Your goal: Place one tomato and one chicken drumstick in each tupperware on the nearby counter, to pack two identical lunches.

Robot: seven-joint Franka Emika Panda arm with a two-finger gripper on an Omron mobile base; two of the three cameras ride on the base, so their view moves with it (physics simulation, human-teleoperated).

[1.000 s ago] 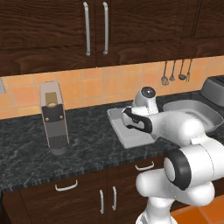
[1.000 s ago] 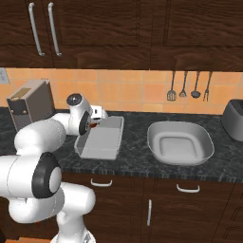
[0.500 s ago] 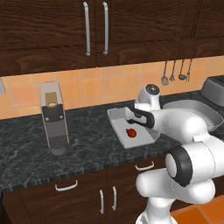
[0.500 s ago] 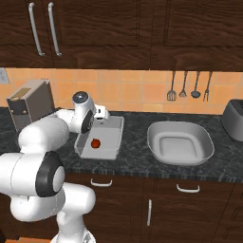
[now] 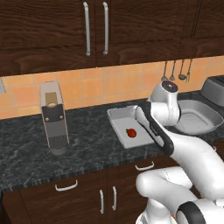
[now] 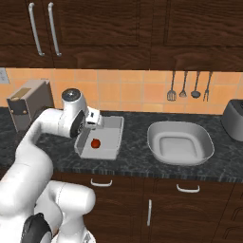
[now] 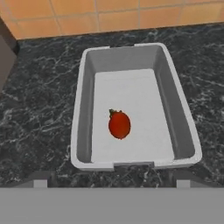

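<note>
- 1 tomato (image 7: 119, 124) lies on the floor of the rectangular tupperware (image 7: 84, 109), a little toward the tub's near end, touching none of its walls; the same red tomato shows in the left base view (image 5: 131, 132) and in the right base view (image 6: 96, 143).
- The rectangular tupperware (image 5: 114, 114) sits on the dark marbled bench (image 5: 87, 144), its long sides running from the front edge toward the tiled back wall (image 6: 128, 92).
- The hand (image 6: 93, 119) hangs above that tub, over its far part in the right base view; its fingers stand wide apart and hold nothing.
- The second tupperware (image 6: 179, 142), wider and with rounded corners, rests on the bench apart from the first, further along toward the silver toaster (image 6: 233, 118) at the bench's end.
- A tall grey machine with a brown top (image 5: 54, 118) stands on the bench on the other side of the rectangular tub, near the back wall.
- 4 utensils (image 6: 189, 88) hang on the tiled wall above the rounded tub.
- Dark wooden drawers with curved silver handles (image 6: 100, 182) run below the bench's front edge, and dark cabinets (image 5: 94, 28) hang above it.
</note>
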